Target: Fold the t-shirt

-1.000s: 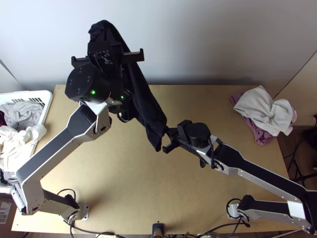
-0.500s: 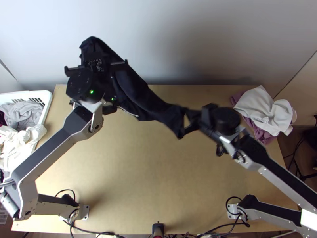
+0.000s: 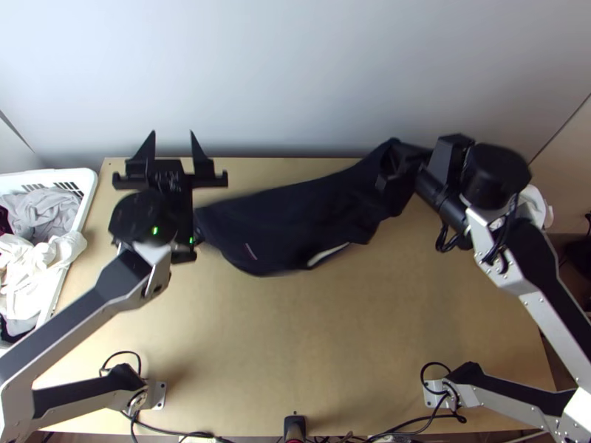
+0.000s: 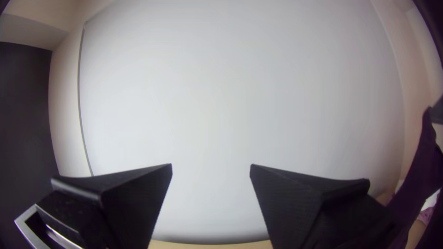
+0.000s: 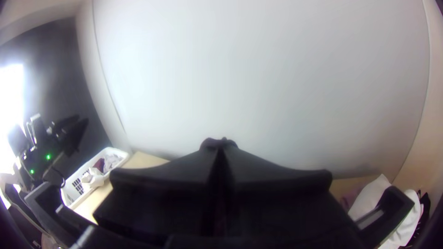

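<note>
Top view has our right gripper [image 3: 393, 162] pinching 1 end of the shirt [image 3: 288, 221], likely to spread it. Our left gripper [image 3: 173, 136] gapes wide and empty, perhaps for regripping.

I had a wide bare stretch of desk [image 3: 295, 347] to work through, between the left arm [image 3: 74, 325] and right arm [image 3: 550, 299]. Farther out, the dark t-shirt [image 3: 295, 218] barred my way, slung from the right claw [image 3: 391, 166] toward the left arm. The basket [image 3: 90, 188] hemmed in the left edge; white cloth [image 3: 543, 210] cluttered the far right.
</note>
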### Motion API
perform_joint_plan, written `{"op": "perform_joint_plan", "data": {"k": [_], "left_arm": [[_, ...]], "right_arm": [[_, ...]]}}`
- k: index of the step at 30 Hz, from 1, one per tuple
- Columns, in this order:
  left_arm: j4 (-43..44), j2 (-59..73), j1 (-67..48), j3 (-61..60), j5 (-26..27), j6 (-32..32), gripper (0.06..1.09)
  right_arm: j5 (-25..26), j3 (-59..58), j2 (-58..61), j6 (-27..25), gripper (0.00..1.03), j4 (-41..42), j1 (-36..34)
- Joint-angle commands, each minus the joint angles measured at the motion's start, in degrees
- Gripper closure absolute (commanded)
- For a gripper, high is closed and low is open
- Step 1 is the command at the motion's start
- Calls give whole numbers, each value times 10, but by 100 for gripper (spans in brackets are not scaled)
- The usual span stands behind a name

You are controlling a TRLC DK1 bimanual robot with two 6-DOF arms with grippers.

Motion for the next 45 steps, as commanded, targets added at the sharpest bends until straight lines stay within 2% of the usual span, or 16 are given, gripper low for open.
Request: {"op": "perform_joint_plan", "data": {"k": [1, 5, 12, 17, 23, 29, 33, 34, 36, 38, 45], "left_arm": [[-10, -80, -41, -90, 10, 4, 11], [-10, -109, -49, -111, 18, 25, 11], [-13, -128, -49, -145, 18, 21, 11], [-11, -111, -55, -192, 19, -4, 11], [-12, -82, -134, -295, 47, -23, 11], [-9, 30, -94, -261, 95, -90, 11], [1, 132, -72, -204, 99, -129, 11], [8, 150, -65, -195, 125, -132, 11], [24, 174, -41, -186, 210, -145, 11], [54, 199, -33, -183, 265, -129, 11], [67, 152, -49, -238, 378, 25, 11]], "right_arm": [[-1, 146, 51, 11, 100, -41, -14], [-1, 253, 89, 19, 100, -81, -21], [-2, 377, 133, 39, 100, -139, -11], [-1, 380, 134, 39, 100, -145, -6], [-2, 384, 125, 44, 100, -149, -5], [-1, 387, 110, 45, 100, -165, 19], [-2, 386, 103, 51, 100, -180, 27], [-2, 389, 102, 51, 100, -186, 31], [-3, 398, 102, 51, 100, -199, 35], [-4, 399, 102, 51, 100, -205, 36], [-4, 401, 96, 59, 100, -228, 22]]}}
